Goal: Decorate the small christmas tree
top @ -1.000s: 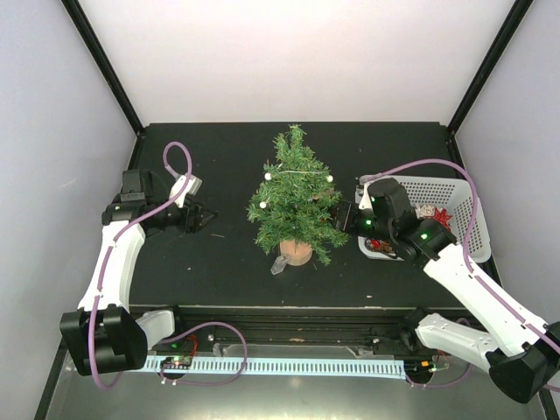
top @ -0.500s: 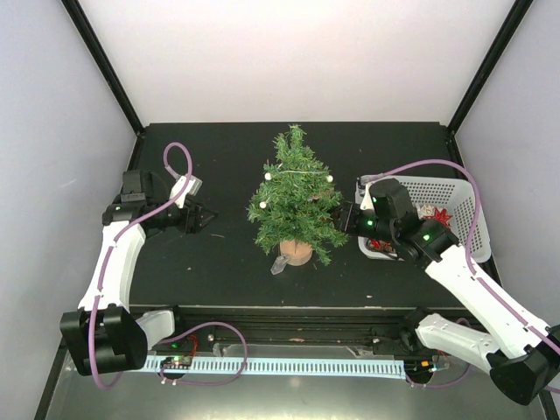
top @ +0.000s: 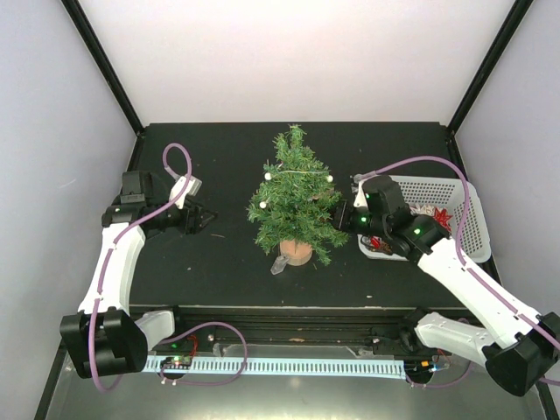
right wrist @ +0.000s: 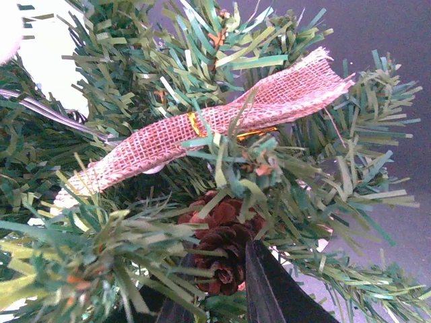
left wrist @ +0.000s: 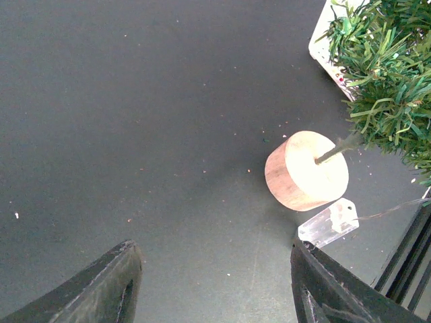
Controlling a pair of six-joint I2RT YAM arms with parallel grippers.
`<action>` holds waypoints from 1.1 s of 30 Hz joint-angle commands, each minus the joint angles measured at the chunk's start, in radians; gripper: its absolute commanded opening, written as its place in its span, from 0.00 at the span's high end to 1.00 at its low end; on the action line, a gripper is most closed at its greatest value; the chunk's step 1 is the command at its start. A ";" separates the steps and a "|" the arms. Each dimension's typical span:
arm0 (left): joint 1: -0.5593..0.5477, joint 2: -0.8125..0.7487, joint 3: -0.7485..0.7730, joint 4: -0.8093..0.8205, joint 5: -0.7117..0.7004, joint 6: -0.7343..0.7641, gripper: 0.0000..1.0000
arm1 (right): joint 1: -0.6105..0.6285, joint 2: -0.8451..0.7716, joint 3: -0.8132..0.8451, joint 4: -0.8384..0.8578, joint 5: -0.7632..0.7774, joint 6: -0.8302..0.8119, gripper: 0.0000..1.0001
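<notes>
Right pincer (top: pixel 344 218) is being held deep in the right side of the small christmas tree (top: pixel 293 197), low among the branches. In the right wrist view a brown pine cone (right wrist: pixel 219 249) is being flanked by its two dark fingers (right wrist: pixel 269 289), which are being kept narrow. The finger on the right of that view is being pressed against the cone, but whether the cone is being clamped cannot be told. Just above the cone, a strip of burlap ribbon (right wrist: pixel 202 131) is being carried across the green needles.

The tree is being kept upright near the middle of the black table (top: pixel 219 157), between the two arms, on a round wooden base (left wrist: pixel 306 171). A thin strand with white beads (top: pixel 302 176) is being draped across its upper branches. A small clear plastic piece (left wrist: pixel 328 222) is being left lying on the table just beside the base, with a fine wire running from it.

The left pincer (top: pixel 201 219) is being held wide with nothing between its fingers, high over the table, well to the left of the tree and pointed towards it. A white basket (top: pixel 455 197) is being kept at the right of the table, just behind the right arm's wrist, with a red star-shaped ornament (top: pixel 440 216) lying inside.
</notes>
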 commanded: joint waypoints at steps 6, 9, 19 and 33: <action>-0.005 -0.017 -0.001 0.017 0.009 -0.004 0.38 | 0.006 -0.011 0.032 0.016 0.001 -0.005 0.78; -0.005 -0.017 0.001 0.017 0.008 -0.003 0.38 | 0.005 -0.030 0.049 -0.014 0.027 -0.015 0.77; -0.005 -0.020 0.000 0.017 0.009 -0.003 0.38 | 0.004 -0.097 0.083 -0.122 0.148 -0.040 0.73; -0.005 -0.021 -0.011 0.024 0.014 -0.003 0.38 | 0.004 -0.078 0.050 -0.056 0.034 -0.011 0.73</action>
